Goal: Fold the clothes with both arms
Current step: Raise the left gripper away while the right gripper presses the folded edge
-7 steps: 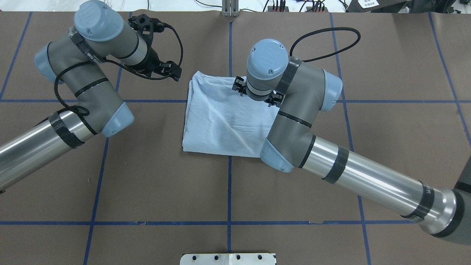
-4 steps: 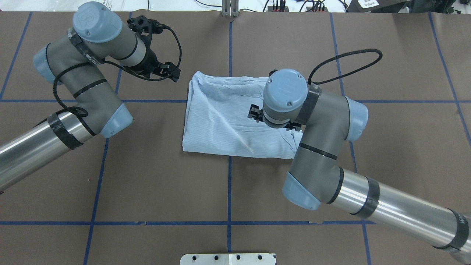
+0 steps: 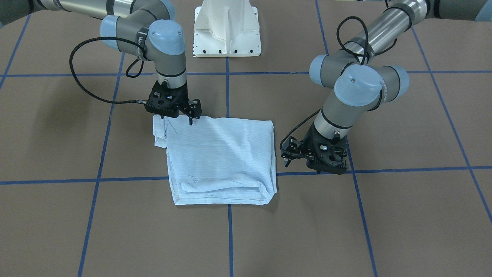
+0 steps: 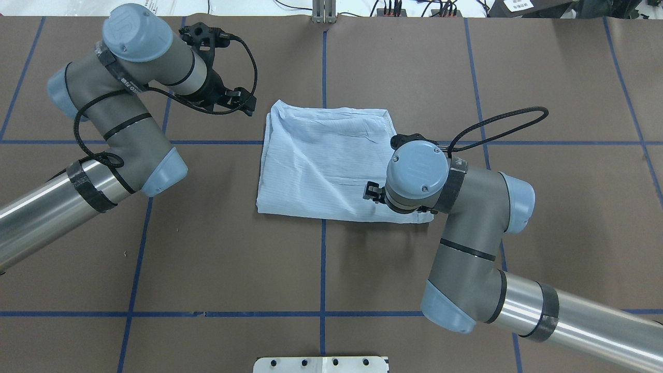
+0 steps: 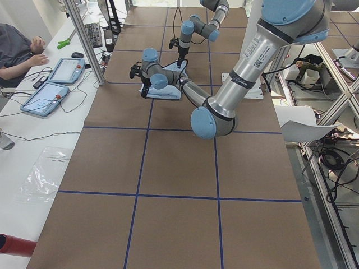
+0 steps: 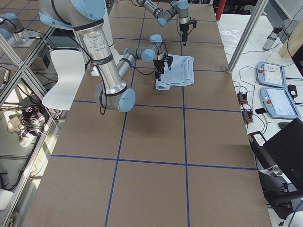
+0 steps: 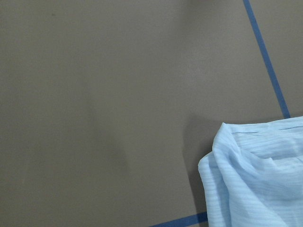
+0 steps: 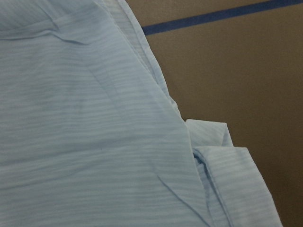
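The pale-blue striped shirt lies folded into a rough rectangle at the table's middle, also in the overhead view. My right gripper hangs fingers down over the shirt's corner nearest the robot, on my right side. Its jaws look open and hold nothing. In the overhead view the wrist mostly hides it. Its wrist view shows layered shirt edges. My left gripper is low over bare table just beside the shirt's left edge, jaws apart and empty, also seen from overhead. Its wrist view shows a shirt corner.
The brown table cover carries blue tape grid lines. The white pedestal base stands at the robot's side. Along the far side are a metal post and cables. An operator and tablets sit beyond it.
My right arm has swung back toward the robot, from the shirt's far edge to its near right corner, uncovering the shirt's right part. The left arm has barely moved.
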